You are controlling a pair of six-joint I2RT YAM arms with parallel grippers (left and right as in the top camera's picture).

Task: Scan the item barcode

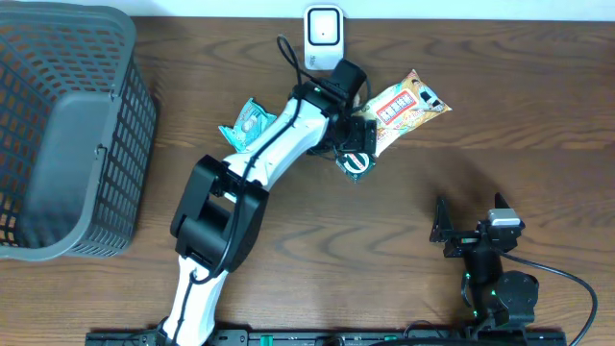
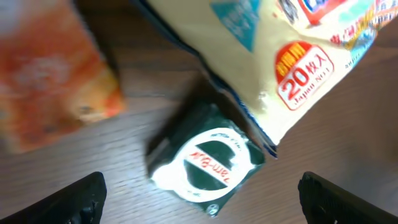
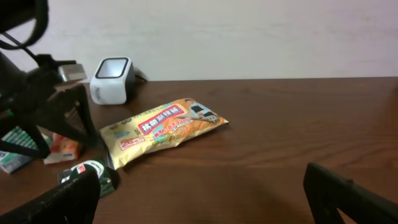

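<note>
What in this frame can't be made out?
Barcode: none shows on the snack bag or green packet in any view.
Orange pack: left wrist view, blurred, print unreadable.
Teal packet: overhead, partly under the left arm.
Basket: overhead, cut by the left edge.
</note>
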